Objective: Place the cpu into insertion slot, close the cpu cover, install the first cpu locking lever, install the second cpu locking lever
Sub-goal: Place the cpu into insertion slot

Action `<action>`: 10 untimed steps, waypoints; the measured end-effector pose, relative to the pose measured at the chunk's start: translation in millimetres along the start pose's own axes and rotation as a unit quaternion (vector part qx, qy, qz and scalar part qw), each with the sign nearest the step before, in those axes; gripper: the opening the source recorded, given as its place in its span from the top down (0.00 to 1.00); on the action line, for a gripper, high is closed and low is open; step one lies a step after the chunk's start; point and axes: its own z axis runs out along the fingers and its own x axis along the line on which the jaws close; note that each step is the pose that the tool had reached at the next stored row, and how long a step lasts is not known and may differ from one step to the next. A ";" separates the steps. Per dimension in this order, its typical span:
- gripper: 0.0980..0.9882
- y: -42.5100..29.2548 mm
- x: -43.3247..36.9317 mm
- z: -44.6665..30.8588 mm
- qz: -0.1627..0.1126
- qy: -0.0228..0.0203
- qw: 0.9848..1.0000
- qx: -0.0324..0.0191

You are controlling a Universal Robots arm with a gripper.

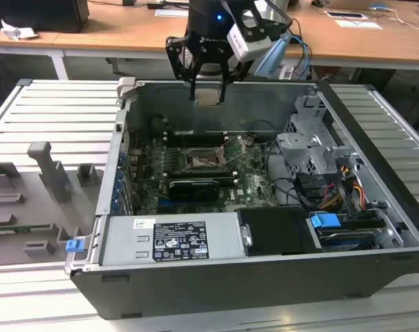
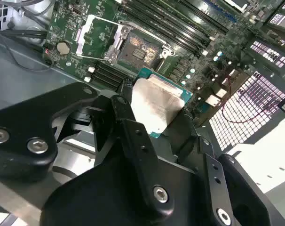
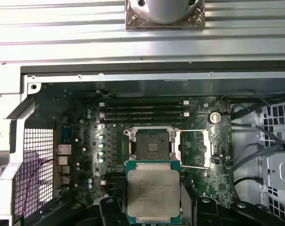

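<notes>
Claw (image 1: 208,94) clenched on cpu (image 3: 153,190), gripping chip by opposite edges, metal top visible in both wrist views. Cpu held raised, well clear of insertion slot (image 3: 152,143), over open computer case (image 1: 265,280). Slot unoccupied, dark pin field exposed. Cpu cover (image 3: 195,148) swung open, just beside slot

Arm: the wrist (image 1: 208,31) enters at the upper centre of the exterior view and points straight down.
Gripper: the gripper (image 1: 208,98) is black and hangs just below the wrist.
Fingers: two fingers (image 1: 193,84) are clamped on opposite edges of the cpu (image 1: 208,95).
</notes>
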 end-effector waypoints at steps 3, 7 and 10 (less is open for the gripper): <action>0.50 0.0 0.0 0.0 0.001 0.000 1.000 0.000; 0.50 0.0 0.0 0.1 0.022 -0.002 1.000 0.000; 0.50 -0.1 -0.1 0.4 0.063 -0.006 0.998 -0.001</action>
